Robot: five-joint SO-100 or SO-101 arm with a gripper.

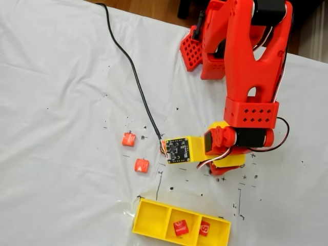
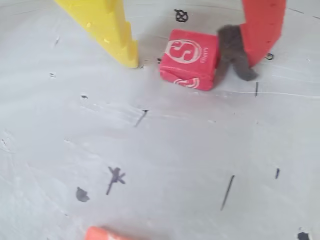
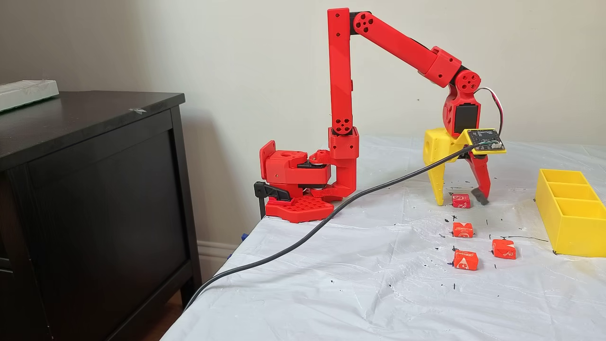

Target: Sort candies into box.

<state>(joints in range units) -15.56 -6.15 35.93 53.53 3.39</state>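
A red candy (image 2: pixel 190 59) lies on the white cloth between my fingers, the yellow finger (image 2: pixel 115 35) a little off its left side and the dark pad of the red finger (image 2: pixel 260 30) against its right side. My gripper (image 2: pixel 188 67) is open around it, its tips down at the cloth (image 3: pixel 461 202). Three more candies (image 3: pixel 462 229) (image 3: pixel 503 248) (image 3: pixel 466 260) lie loose in front of it. Two of the loose candies (image 1: pixel 128 139) (image 1: pixel 141 165) are seen from above. The yellow box (image 1: pixel 152 219) (image 3: pixel 575 227) holds two candies (image 1: pixel 180 227) (image 1: pixel 204 228).
A black cable (image 1: pixel 130 66) (image 3: pixel 331 218) runs across the cloth to the circuit board (image 1: pixel 177 149) on the wrist. The red arm base (image 3: pixel 298 189) is clamped at the table's edge. A dark cabinet (image 3: pixel 94 189) stands beside the table.
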